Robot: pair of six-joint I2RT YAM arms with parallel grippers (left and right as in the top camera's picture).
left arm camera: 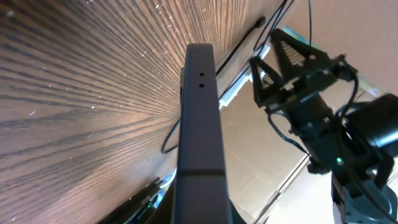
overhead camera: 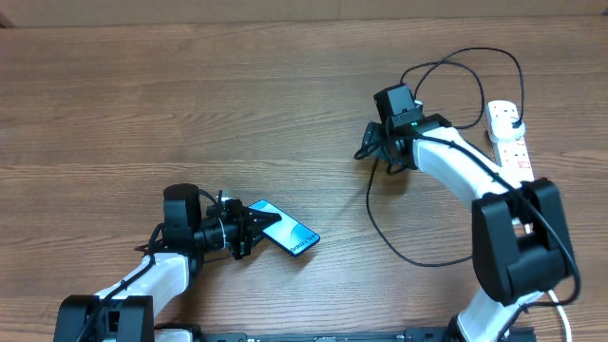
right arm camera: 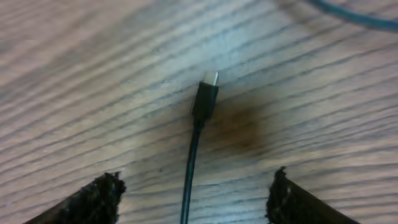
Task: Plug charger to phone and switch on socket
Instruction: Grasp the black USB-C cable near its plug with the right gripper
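The wooden table [overhead camera: 142,85] carries the white socket [overhead camera: 510,142] at its far right side, partly covered by the right arm. The phone [overhead camera: 288,234], with its blue screen up, is near the left arm. The left claw [overhead camera: 249,228] is closed on one end of it, and in the left wrist view only the phone's dark edge shows. The charger [overhead camera: 370,204] curves over the table as a thin black cable. The right claw [overhead camera: 369,142] is wide open and holds nothing. Its two fingers [right arm camera: 99,198] stand on both sides of the small connector tip [right arm camera: 206,93], which lies flat on the wood and touches neither.
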